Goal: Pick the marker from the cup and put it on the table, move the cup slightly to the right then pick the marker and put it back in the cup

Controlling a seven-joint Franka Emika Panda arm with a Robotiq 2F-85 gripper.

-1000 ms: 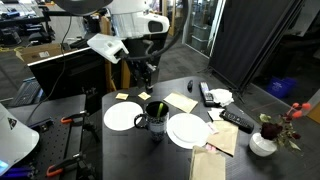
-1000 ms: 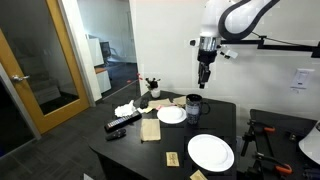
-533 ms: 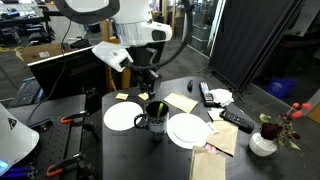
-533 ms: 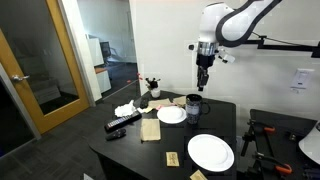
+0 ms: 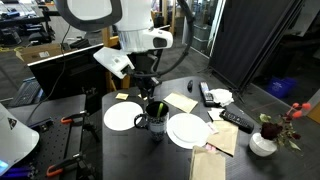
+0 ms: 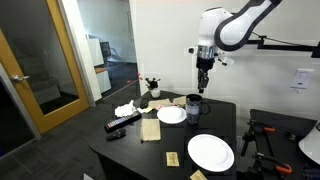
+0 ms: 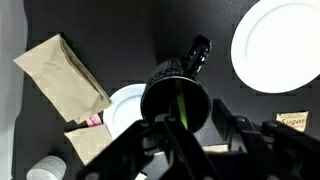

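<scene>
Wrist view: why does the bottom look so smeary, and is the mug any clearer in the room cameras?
In the wrist view the gripper sits near the lens, dark and unfocused; the mug and green marker are sharper, the white plate glares. In both exterior views the mug is small but plainly visible on the dark table.

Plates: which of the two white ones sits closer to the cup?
The plate beside the brown napkins; it lies right next to the cup. The other plate lies farther off, by the yellow sugar packets.
</scene>
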